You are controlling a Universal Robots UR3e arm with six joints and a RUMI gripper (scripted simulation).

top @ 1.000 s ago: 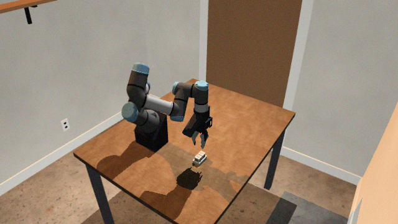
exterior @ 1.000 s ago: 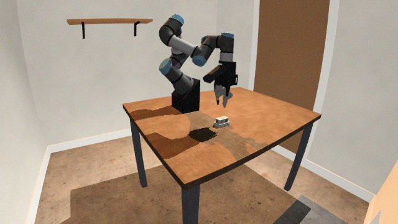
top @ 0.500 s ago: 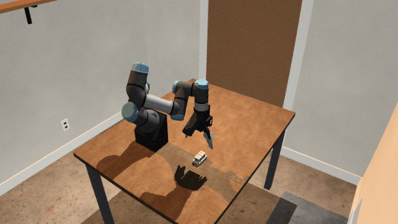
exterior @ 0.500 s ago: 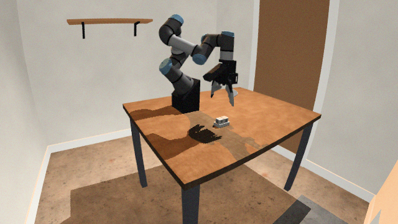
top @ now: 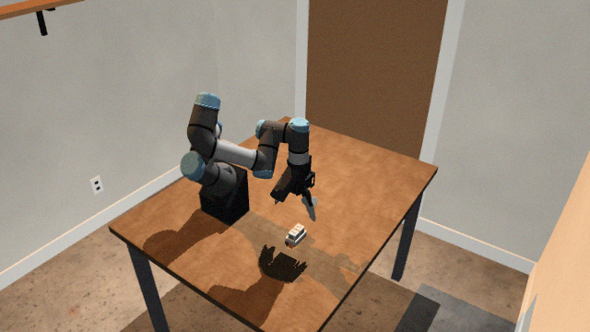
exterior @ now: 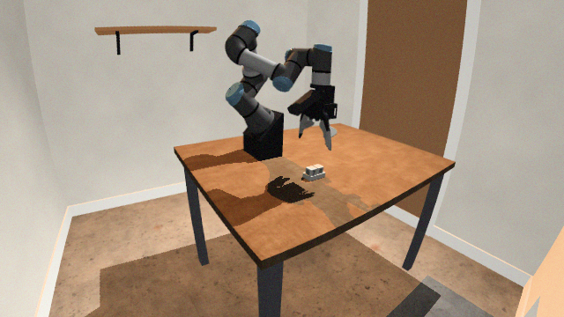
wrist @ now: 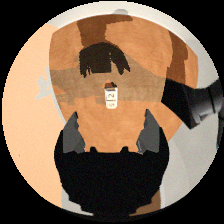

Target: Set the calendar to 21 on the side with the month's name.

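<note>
Fingers point(top: 295, 203) point(exterior: 315, 136) spread wide w/ nothing between, up above the table point(top: 369, 171) point(exterior: 374, 154) point(wrist: 120, 135). Below them, apart: tray point(top: 298, 240) point(exterior: 314, 177) w/ both cubes point(top: 296, 231) point(exterior: 315, 169) point(wrist: 111, 98) side by side (digits too blurry to read for sure).

1. The black two-jaw gripper with grey fingertips point(top: 295, 210) point(exterior: 315, 143) has gone from nearly closed a second ago to spread wide.
2. Its dark shadow on the brown wooden table point(top: 282, 266) point(exterior: 288, 190) has changed from a compact blob to a shape with separated prongs.
3. Most opening seemingly came before the half-second-old pictures, though their small size leaves some doubt.
</note>
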